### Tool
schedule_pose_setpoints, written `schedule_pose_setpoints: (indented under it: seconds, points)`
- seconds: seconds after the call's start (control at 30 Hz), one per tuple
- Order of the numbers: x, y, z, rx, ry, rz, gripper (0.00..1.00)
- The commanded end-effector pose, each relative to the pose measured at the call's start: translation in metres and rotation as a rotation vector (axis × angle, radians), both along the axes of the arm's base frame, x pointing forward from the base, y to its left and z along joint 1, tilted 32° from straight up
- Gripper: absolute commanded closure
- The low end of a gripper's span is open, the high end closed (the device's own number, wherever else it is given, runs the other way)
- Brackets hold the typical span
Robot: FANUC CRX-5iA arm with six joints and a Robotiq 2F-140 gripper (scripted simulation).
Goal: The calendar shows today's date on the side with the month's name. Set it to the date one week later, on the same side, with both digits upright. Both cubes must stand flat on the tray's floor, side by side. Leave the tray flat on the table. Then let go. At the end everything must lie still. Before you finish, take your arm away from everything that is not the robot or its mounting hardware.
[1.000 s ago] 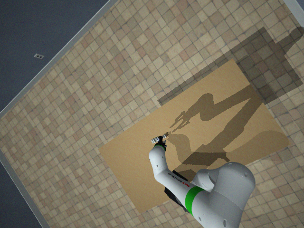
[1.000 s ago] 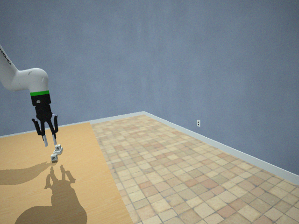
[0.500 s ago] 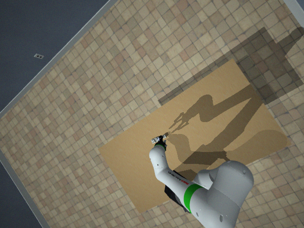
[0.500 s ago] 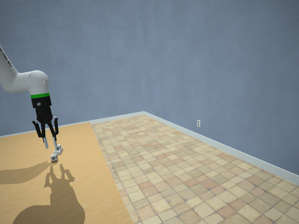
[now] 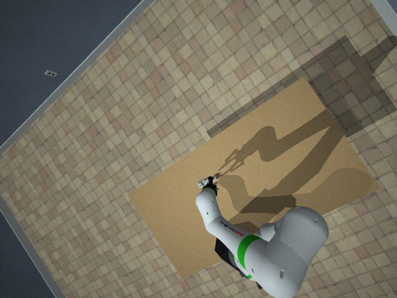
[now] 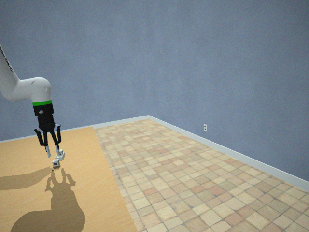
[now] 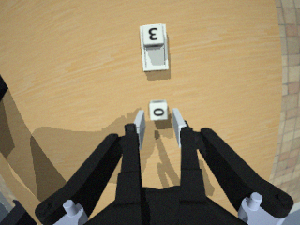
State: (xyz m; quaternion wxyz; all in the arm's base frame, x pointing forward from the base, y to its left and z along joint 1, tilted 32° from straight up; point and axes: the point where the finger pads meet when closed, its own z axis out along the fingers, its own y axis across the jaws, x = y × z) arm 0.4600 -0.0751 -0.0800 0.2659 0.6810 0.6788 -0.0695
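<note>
In the wrist view a small white tray point(image 7: 154, 56) lies on the wooden table with one white cube point(image 7: 154, 34) in its far half, top face showing a 3. The tray's near half is empty. A second white cube point(image 7: 157, 112) stands alone on the table in front of the tray, top face showing a 0. My gripper point(image 7: 158, 117) hovers over this loose cube, fingers narrowed to either side of it with a gap left on each side and touching nothing. The exterior view shows the fingertips point(image 6: 52, 152) a little above the loose cube point(image 6: 55, 163), next to the tray point(image 6: 61, 156).
The table's edge runs to the right of the tray point(image 6: 99, 159), with tiled floor beyond. In the top view my arm point(image 5: 224, 224) hides part of the loose cube, and of the tray only the end point(image 5: 201, 183) shows.
</note>
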Motion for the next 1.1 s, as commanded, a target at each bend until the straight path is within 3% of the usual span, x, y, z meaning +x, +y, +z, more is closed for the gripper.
schedule_pose_setpoints:
  seconds: [0.0,1.07]
  points:
    - [0.001,-0.002,-0.004,0.000,-0.001,0.000,0.72]
    - [0.005,-0.008,-0.016,0.000,-0.001,0.000,0.72]
